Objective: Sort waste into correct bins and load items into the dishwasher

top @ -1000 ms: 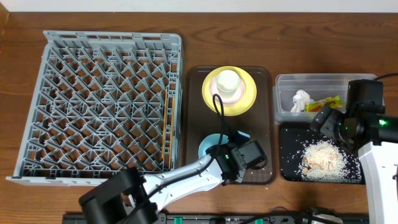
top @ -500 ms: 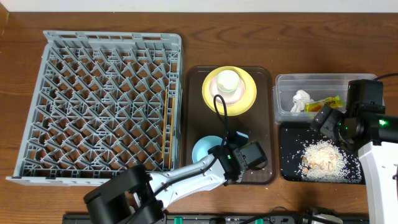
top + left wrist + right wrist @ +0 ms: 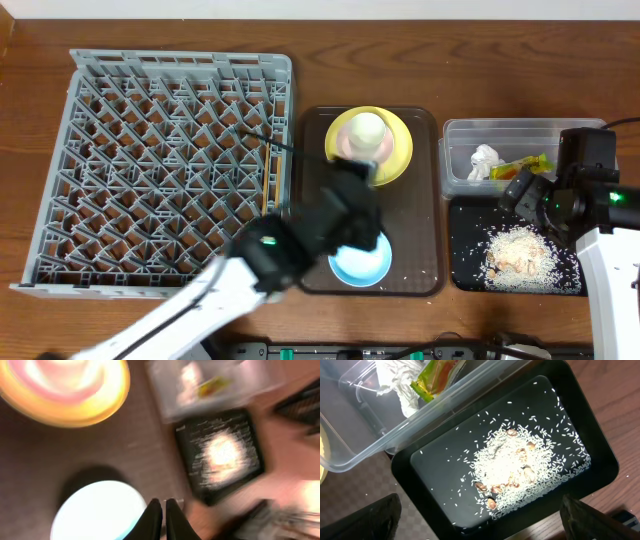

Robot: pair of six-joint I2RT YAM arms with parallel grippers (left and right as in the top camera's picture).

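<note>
Rack (image 3: 160,170), far left: no dishes in it that I can see. A thin pale line along its right edge may be the chopsticks (image 3: 266,185), not certain.

The left arm has swung up over the tray (image 3: 425,190). Half a second back its gripper sat low at the tray's near right corner, beside the bowl. The wrist view is smeared, so the arm is moving. Left gripper (image 3: 162,510): fingers clenched together, nothing seen between them.

Blue bowl (image 3: 360,260): now mostly in view on the tray, upright. It has been nudged a little right and nearer than before — shifted, not lifted. This reads as a missed grasp, the pinch closing on air or slipping off the rim. The bowl likely needs a fresh approach with the jaws apart.

Plate (image 3: 396,140): at the tray's far end, with the pink bowl (image 3: 348,142) and cup (image 3: 367,128) on it, unmoved.

Clear bin (image 3: 500,128): tissue (image 3: 485,160) and wrapper (image 3: 527,165) inside.
Black bin (image 3: 465,275): scraps (image 3: 518,250) inside.
The waste looks sorted. Loading, by my reading, has not begun.

Right gripper (image 3: 480,520): spread wide and empty, hanging over the black bin — same as before.
</note>
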